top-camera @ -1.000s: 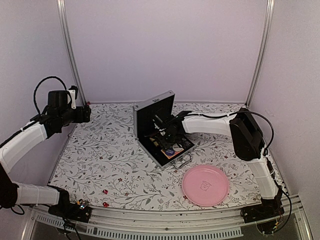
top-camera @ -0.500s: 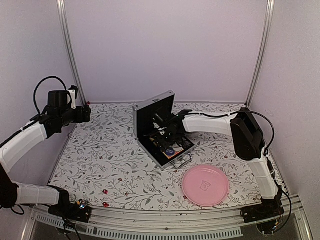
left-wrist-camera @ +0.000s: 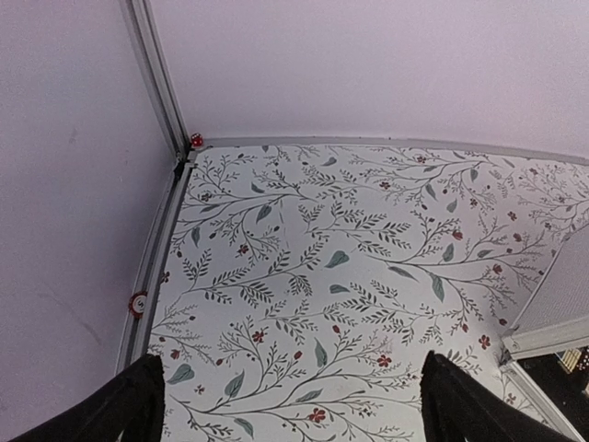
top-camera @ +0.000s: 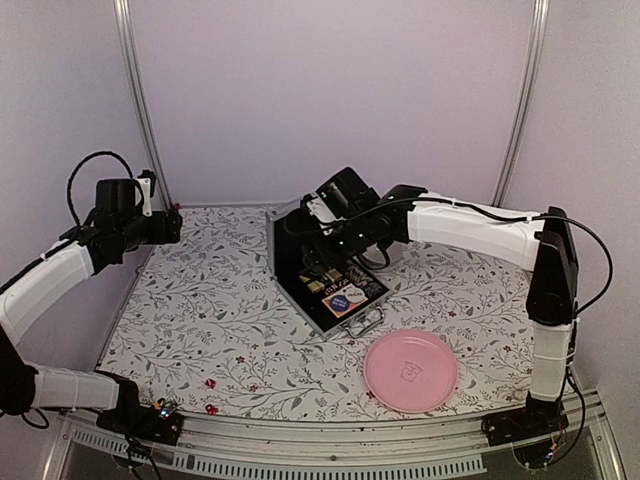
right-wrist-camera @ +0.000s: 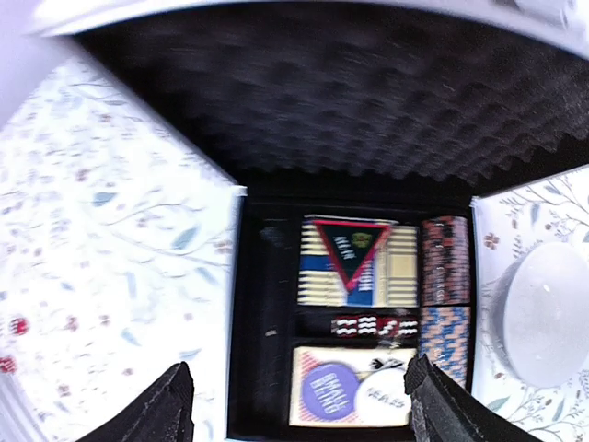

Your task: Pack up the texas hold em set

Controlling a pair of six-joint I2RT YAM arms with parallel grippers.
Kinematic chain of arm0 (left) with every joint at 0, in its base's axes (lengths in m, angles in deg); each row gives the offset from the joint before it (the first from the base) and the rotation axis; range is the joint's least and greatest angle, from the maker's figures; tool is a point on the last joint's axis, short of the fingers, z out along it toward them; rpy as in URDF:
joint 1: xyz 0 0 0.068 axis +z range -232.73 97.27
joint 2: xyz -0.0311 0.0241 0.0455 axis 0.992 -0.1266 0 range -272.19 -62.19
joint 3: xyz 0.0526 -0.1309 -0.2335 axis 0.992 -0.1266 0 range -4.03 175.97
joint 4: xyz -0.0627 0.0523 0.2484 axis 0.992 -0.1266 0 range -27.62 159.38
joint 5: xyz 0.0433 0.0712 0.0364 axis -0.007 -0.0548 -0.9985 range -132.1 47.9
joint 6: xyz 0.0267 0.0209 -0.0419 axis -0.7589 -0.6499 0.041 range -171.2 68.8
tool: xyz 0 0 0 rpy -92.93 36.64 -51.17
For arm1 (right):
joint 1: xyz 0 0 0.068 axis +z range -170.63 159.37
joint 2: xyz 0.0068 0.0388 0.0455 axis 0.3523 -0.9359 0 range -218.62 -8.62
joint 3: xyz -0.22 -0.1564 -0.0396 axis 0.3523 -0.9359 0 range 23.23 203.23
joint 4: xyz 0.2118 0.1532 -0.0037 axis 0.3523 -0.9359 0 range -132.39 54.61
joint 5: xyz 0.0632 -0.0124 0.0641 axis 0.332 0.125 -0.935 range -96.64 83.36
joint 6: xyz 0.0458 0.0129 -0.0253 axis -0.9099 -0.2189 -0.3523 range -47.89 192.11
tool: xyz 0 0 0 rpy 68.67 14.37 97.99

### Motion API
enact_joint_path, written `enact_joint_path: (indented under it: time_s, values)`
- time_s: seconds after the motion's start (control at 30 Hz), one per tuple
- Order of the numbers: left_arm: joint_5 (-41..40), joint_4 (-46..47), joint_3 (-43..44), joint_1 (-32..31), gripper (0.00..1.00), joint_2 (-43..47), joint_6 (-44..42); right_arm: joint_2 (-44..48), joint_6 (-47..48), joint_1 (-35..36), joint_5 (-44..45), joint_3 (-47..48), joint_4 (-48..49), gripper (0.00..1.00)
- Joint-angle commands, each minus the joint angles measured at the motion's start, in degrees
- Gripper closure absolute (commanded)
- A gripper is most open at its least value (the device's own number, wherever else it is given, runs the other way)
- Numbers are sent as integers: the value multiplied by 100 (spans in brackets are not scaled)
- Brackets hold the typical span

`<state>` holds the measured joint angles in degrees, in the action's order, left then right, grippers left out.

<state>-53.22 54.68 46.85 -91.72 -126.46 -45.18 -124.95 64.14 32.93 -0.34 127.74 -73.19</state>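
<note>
1. The case (top-camera: 298, 305) is sitting open on the counter (top-camera: 200, 310), toward the far middle. Its lid (right-wrist-camera: 368, 92) is standing up along the far-left side, and its handle (top-camera: 367, 322) is facing near-right, toward the pink plate (top-camera: 410, 370).
2. The right gripper (right-wrist-camera: 299, 391) is hanging directly above the open tray and looking down into it at a slant, so the right arm is by far the nearer one. The lid is rising just beyond this gripper.
3. The right gripper's fingers are spread wide, holding nothing and, as far as I can tell, touching nothing.
4. The left gripper (left-wrist-camera: 294, 401) is hovering over the far-left corner, well apart from the case. It is also spread wide and empty.
5. Two card decks (right-wrist-camera: 354, 262), a column of chips (right-wrist-camera: 444, 258) and a row of dice (right-wrist-camera: 373, 325) are lying in their slots.
6. Two tiny red pieces (top-camera: 210, 383), probably dice not yet packed, are lying near the front-left edge, closer to the left arm.
7. Closing likely means tipping the lid from its far-left side down toward the handle.
</note>
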Motion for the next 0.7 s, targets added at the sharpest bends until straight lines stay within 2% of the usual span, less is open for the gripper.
enact_joint_path:
  time_s: [0.0, 0.17, 0.33, 0.5, 0.67]
  values:
    - [417, -154, 701, -57, 3, -235, 317, 494, -44, 528, -374, -689, 623, 20]
    - [1195, -282, 1808, -61, 4, -771, 674, 419, -231, 1087, -359, -1072, 1327, 24]
    - [1059, -54, 2309, -65, 4, -1097, 401, 19, -201, 1745, -500, -1288, 2465, 28]
    - [706, 187, 2086, -53, 4, -1193, 130, -632, -216, 2259, -792, -1103, 3426, 33]
    - [758, 205, 1770, -44, 4, -1157, 110, -1394, -57, 2535, -866, -550, 3658, 39]
